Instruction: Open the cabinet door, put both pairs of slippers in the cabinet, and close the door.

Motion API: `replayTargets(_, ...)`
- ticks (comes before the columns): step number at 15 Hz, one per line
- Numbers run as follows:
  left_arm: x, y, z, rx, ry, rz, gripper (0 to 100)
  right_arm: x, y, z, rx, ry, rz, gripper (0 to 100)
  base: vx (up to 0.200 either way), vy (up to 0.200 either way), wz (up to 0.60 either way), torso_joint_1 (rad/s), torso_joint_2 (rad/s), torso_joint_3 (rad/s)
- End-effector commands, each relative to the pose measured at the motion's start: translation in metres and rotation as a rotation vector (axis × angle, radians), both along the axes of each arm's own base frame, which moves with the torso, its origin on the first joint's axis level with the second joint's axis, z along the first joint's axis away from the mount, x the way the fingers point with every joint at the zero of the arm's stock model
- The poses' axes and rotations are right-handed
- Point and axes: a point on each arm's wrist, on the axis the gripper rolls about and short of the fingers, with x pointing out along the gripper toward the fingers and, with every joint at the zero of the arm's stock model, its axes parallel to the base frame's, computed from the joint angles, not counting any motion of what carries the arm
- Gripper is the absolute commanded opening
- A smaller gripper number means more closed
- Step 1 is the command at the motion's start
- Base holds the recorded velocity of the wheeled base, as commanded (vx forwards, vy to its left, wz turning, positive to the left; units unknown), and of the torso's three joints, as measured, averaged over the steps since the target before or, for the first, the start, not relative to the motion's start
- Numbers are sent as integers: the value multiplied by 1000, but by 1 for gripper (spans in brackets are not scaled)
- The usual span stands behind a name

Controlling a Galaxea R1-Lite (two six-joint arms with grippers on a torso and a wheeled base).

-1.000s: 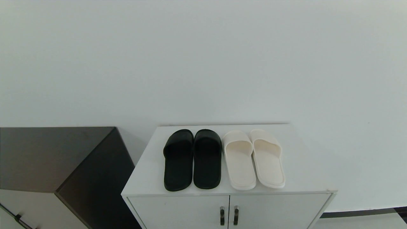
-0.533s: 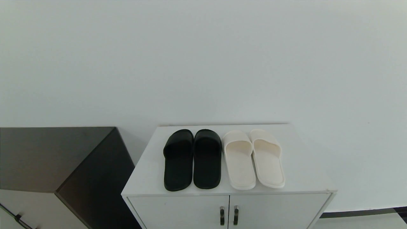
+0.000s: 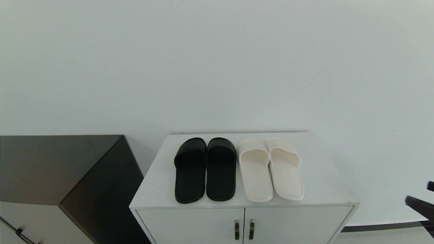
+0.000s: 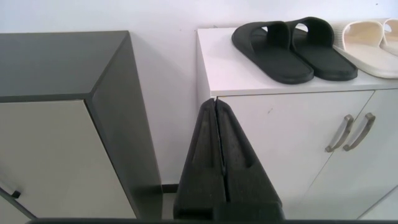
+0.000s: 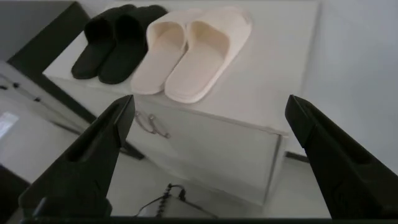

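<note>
Right gripper (image 3: pixel 417 193) shows at the head view's 4 o'clock edge, apart from the white cabinet (image 3: pixel 325 189). On the cabinet top lie the black slippers (image 3: pixel 205 169), with the cream slippers (image 3: pixel 271 169) just beside at their 3 o'clock; bare top flanks both pairs. Both doors are shut, with the door handles (image 3: pixel 236 229) at 6 o'clock. A dark cabinet (image 3: pixel 67 169) stands at 9 o'clock, and the wall (image 3: pixel 217 67) is close at 12.

Left wrist view: the left gripper (image 4: pixel 216 112) is clenched and empty, before the gap between the two cabinets.

Right wrist view: the right gripper (image 5: pixel 208 149) is spread wide and empty, with both pairs beyond it.
</note>
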Motion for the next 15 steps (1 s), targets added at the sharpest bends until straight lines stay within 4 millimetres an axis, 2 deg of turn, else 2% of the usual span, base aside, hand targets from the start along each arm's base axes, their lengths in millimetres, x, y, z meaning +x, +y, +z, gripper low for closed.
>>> replayTargets(1,0,0,0,0,1,0,0,49,51,7,20,110,37,100,0,0,0,0,0,0)
replayTargets(4,0,0,0,0,-1,0,0,64,89,21,30,104,2,100,0,0,0,0,0,0)
replayTargets(8,0,0,0,0,-1,2,0,81,133,13,-57,104,-106,100,0,0,0,0,0,0)
replayTargets(12,0,0,0,0,1,0,0,113,167,-12,-84,89,-189,100,0,0,0,0,0,0)
replayTargets(13,0,0,0,0,1,0,0,116,170,-15,-83,88,-190,100,0,0,0,0,0,0)
replayTargets(15,0,0,0,0,1,0,0,134,188,-40,-113,64,-250,100,0,0,0,0,0,0)
